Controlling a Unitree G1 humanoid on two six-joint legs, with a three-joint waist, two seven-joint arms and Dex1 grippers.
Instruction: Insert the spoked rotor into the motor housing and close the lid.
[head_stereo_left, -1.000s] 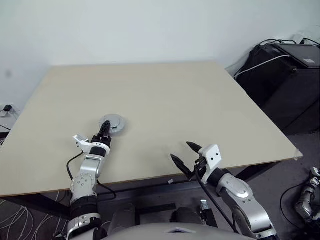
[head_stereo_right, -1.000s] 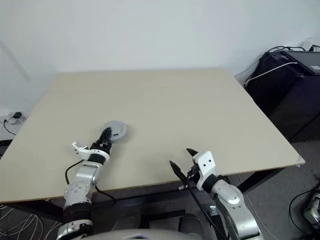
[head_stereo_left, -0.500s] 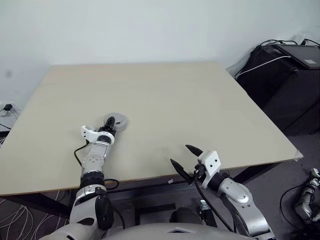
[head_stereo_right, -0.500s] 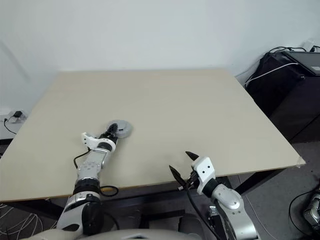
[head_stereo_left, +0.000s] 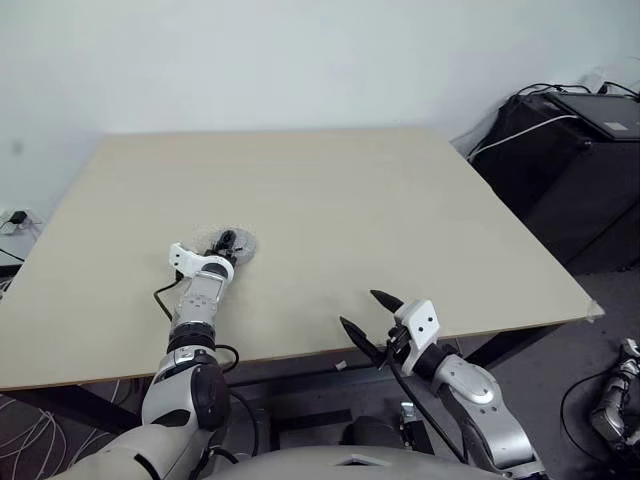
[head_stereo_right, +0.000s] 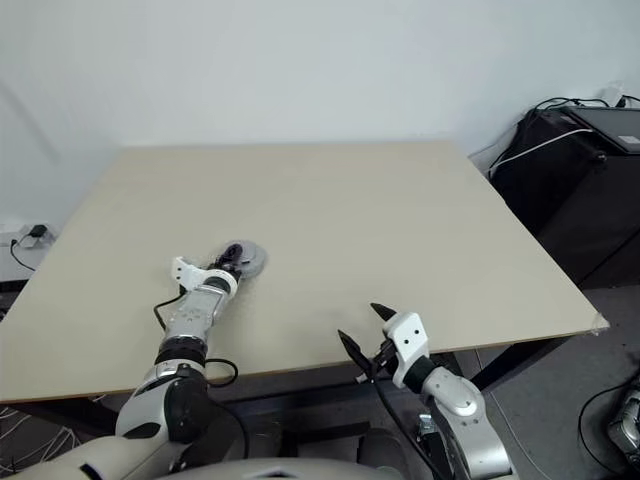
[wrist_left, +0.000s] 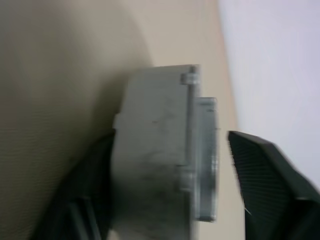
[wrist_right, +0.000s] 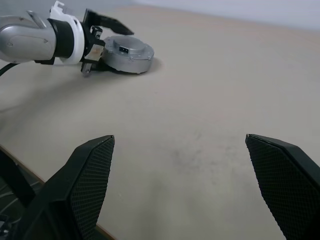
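Grey round assembly w/ lid (wrist_right: 127, 54) on top sat on table (head_stereo_left: 400, 220), near-left part. Housing and rotor not visible separately; can't tell from pics.

L gripper (wrist_right: 102, 31) at assembly's edge, fingers spread: one finger (wrist_left: 82, 200) against side wall, other (wrist_left: 270, 185) above lid face w/ gap showing. Not clamped, nothing lifted.

R gripper (head_stereo_left: 363, 318) hung by table's near edge, well apart from assembly, fingers (wrist_right: 87, 175) wide apart, empty.

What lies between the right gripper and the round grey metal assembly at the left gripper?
Nothing: bare beige tabletop stretches from the right gripper to the round grey metal assembly, seen in the right wrist view.
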